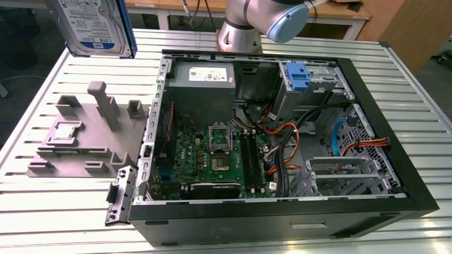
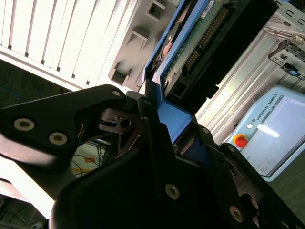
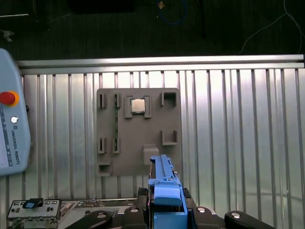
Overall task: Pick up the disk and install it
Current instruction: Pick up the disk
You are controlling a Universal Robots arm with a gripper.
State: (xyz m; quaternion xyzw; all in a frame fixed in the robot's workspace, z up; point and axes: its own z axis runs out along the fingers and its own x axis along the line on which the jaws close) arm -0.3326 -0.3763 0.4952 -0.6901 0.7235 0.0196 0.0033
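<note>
A slatted metal table [image 1: 63, 222] carries an open desktop computer case [image 1: 282, 218], lying on its side with its motherboard, cables and drive cages exposed. The robot arm [image 1: 272, 18] rises behind the case. On the exterior view's left, a grey parts fixture [image 1: 71, 153] rests on the table beside the case, well apart from the drive cages.

The disk [image 1: 99, 26] hangs upright in the air above the table's far corner, on the exterior view's left, over the fixture and touching nothing below. Its white-and-blue label faces the exterior camera.

In the second wrist view the gripper [image 2: 169, 121] is clamped on the blue carrier at one end of the disk, its black fingers [image 2: 151, 126] pressed against the plastic from both sides.

The disk looks rigid, fairly heavy and sensitive to knocks. The carrier's sides seem the safest grip, sparing the label and the circuit board.

A small square processor chip [image 3: 138, 105] sits in a fixture pocket.
</note>
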